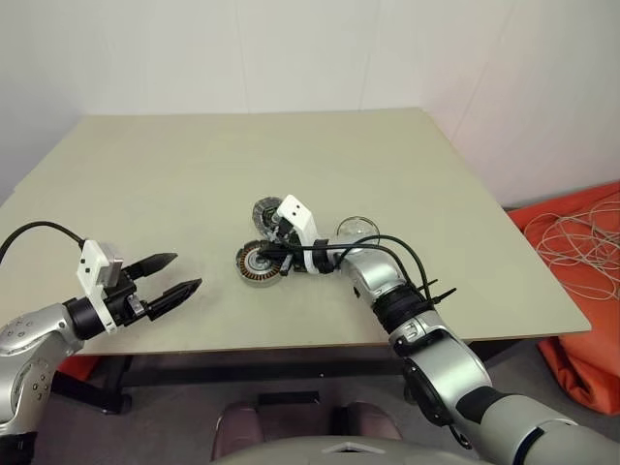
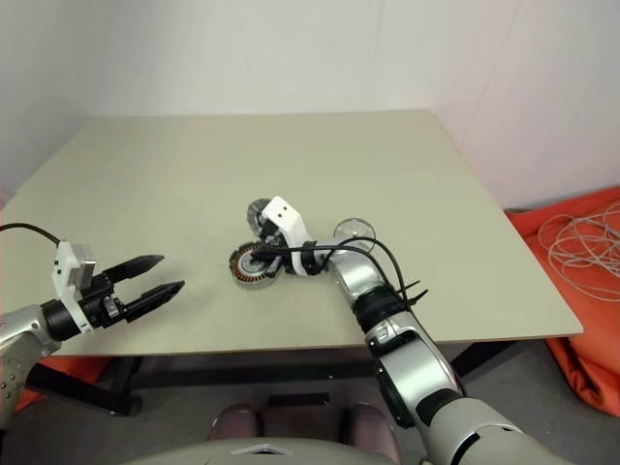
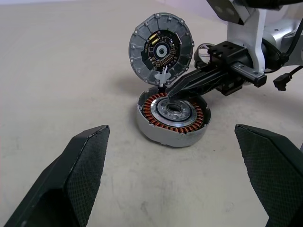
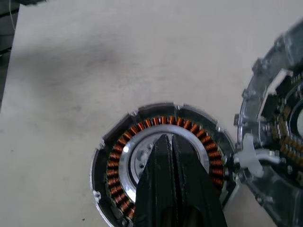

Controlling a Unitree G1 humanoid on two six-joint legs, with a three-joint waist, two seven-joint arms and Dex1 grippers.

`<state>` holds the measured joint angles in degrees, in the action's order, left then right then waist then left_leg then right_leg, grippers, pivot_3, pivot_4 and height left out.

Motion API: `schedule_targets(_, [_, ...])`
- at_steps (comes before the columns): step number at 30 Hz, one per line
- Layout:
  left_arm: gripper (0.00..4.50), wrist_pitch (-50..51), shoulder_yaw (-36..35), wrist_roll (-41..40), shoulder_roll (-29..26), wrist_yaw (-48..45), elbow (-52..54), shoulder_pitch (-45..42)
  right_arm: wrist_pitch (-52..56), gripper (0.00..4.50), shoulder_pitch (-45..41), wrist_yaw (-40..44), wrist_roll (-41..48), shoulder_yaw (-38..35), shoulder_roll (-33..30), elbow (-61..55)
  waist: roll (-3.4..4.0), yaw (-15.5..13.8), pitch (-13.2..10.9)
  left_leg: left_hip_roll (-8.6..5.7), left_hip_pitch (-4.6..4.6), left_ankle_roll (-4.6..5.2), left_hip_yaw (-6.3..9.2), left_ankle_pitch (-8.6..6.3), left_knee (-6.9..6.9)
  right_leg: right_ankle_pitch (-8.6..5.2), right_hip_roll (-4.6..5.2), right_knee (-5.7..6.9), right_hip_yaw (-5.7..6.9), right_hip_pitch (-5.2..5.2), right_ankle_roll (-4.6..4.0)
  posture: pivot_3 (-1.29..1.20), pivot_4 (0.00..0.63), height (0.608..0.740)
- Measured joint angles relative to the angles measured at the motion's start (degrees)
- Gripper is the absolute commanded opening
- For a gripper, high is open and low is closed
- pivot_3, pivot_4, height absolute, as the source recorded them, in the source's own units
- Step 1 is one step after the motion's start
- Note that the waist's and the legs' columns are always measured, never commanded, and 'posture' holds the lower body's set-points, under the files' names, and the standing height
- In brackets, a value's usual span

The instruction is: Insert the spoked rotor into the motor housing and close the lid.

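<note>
The motor housing (image 1: 260, 263), a round grey cup with copper windings around a silver centre, sits near the table's front middle. Its lid (image 3: 161, 49), a grey disc with a dark, green-marked centre, stands tilted up at the housing's far rim, joined there by a white clip. My right gripper (image 4: 166, 139) is shut with nothing in it, its tips just over the housing's centre. The spoked rotor (image 1: 356, 229), shiny and round, lies on the table behind my right wrist, partly hidden. My left gripper (image 1: 174, 274) hovers open and empty to the housing's left, pointing at it.
The beige table (image 1: 194, 165) ends close in front of the housing. An orange sheet with a coil of pale cable (image 1: 581, 242) lies on the floor to the right. White walls stand behind the table.
</note>
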<state>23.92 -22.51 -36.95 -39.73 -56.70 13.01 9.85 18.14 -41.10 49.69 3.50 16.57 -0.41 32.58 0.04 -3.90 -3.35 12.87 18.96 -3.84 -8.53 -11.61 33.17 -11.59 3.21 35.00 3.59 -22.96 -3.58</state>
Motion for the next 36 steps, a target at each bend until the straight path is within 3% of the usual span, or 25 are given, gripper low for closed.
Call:
schedule_targets(9, [4.50,1.0,0.0,-0.1,-1.2,-0.4,0.0,-0.2,0.1,0.05,-1.0,-1.2,2.4,-2.3,2.7,-2.2,0.00,0.0,0.0,-0.01,0.00,0.00,0.00,0.00,0.00,0.02,0.01,0.00,0.00,0.00,-0.03,0.00,0.000,0.740])
schedule_targets(16, [4.50,1.7,-0.4,-0.7,-1.8,-0.5,0.1,0.2,-3.3,0.05,0.0,-0.3,-3.6,4.6,0.1,3.2,0.06,0.0,0.0,-0.04,-0.16,0.00,-0.01,0.00,0.00,-0.04,0.02,0.00,-0.02,0.16,0.07,0.00,0.000,0.740])
schedule_targets(28, [4.50,1.8,-0.8,-1.0,-1.8,-0.1,0.8,1.0,-0.6,0.05,-1.7,-3.9,2.7,-5.2,4.2,4.6,0.03,0.0,-0.1,-0.01,-0.41,-0.01,0.00,0.00,0.03,-0.03,0.01,0.04,-0.02,0.22,0.06,0.00,0.000,0.740])
schedule_targets(36, [4.50,1.8,-0.8,-1.0,-1.8,0.0,0.8,0.7,-1.7,0.05,-0.6,-2.9,-1.4,-0.6,1.2,4.6,-0.04,0.0,0.0,-0.02,0.03,0.00,0.00,0.00,0.00,0.14,0.01,0.00,-0.02,-0.02,-0.24,0.00,0.000,0.740])
